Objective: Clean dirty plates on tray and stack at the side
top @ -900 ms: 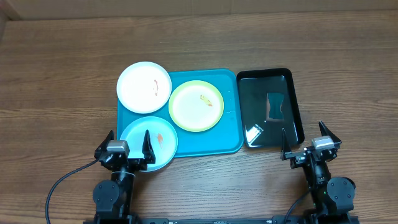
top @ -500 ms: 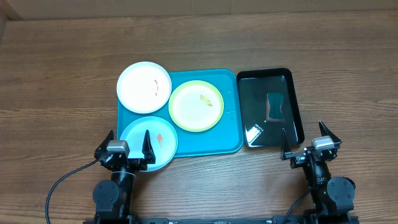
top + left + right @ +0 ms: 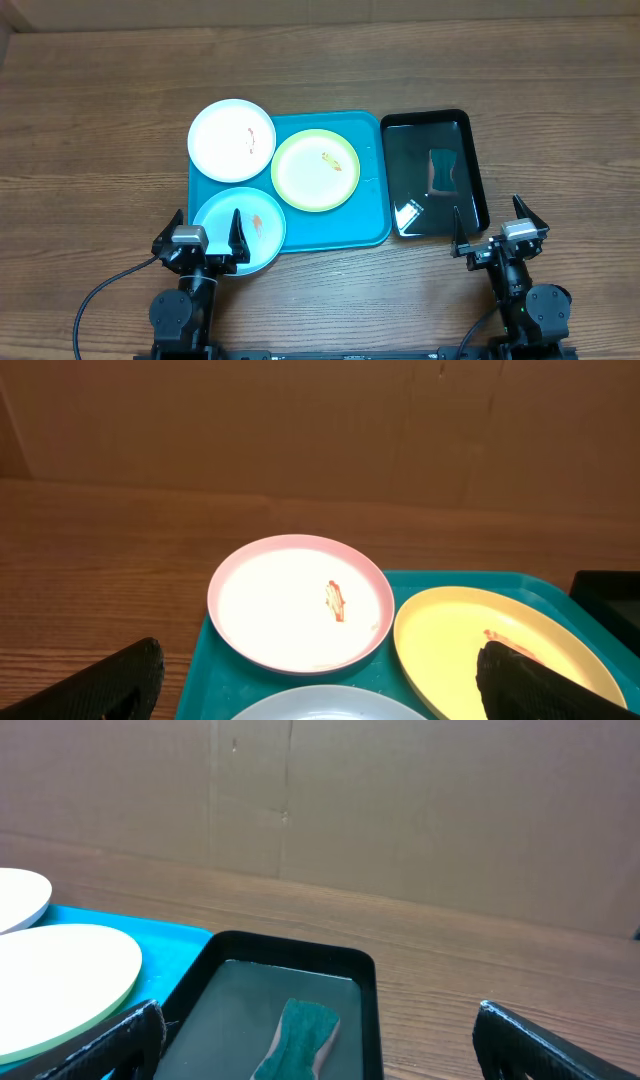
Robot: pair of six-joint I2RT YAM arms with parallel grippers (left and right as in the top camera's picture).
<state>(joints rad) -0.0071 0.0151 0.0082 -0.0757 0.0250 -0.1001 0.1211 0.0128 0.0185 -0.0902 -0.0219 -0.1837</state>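
Note:
Three plates with small orange smears lie on the turquoise tray (image 3: 370, 215): a white plate (image 3: 232, 138) at its far left corner, a pale yellow-green plate (image 3: 315, 170) in the middle, a light blue plate (image 3: 245, 228) at the near left. My left gripper (image 3: 205, 238) is open and empty just in front of the blue plate. In the left wrist view the white plate (image 3: 298, 600), the yellow-green plate (image 3: 480, 650) and the blue plate's rim (image 3: 320, 705) show between the open fingers (image 3: 320, 680). My right gripper (image 3: 497, 230) is open and empty in front of the black tray.
A glossy black tray (image 3: 470, 150) stands right of the turquoise tray and holds a green sponge (image 3: 441, 170), also in the right wrist view (image 3: 300, 1038). A brown cardboard wall stands at the table's far edge. Bare wood table lies on all sides.

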